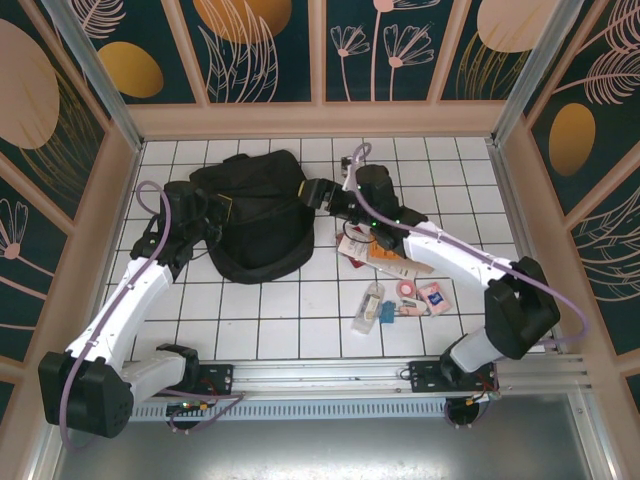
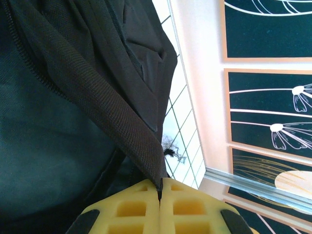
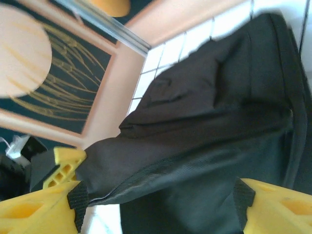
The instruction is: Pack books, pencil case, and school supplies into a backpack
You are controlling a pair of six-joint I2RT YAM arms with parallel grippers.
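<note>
- while the left fingers (image 2: 187,207) pinch the zippered edge of the backpack (image 1: 255,215) and the right fingers (image 3: 275,207) gape wide beside it, the edge could slip free.
- books (image 1: 365,248) lie unpacked on the desk (image 1: 300,310) nearby.

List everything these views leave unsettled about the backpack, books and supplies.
- Backpack opening: in the top view, its own black folds hide whether it is unzipped.
- Books: in the top view, the right arm covers part of them, and the print is too small to read.
- School supplies: in the top view, too small to tell the packet's contents.
- Right gripper: in the right wrist view, blur hides whether its open fingers touch the fabric.
</note>
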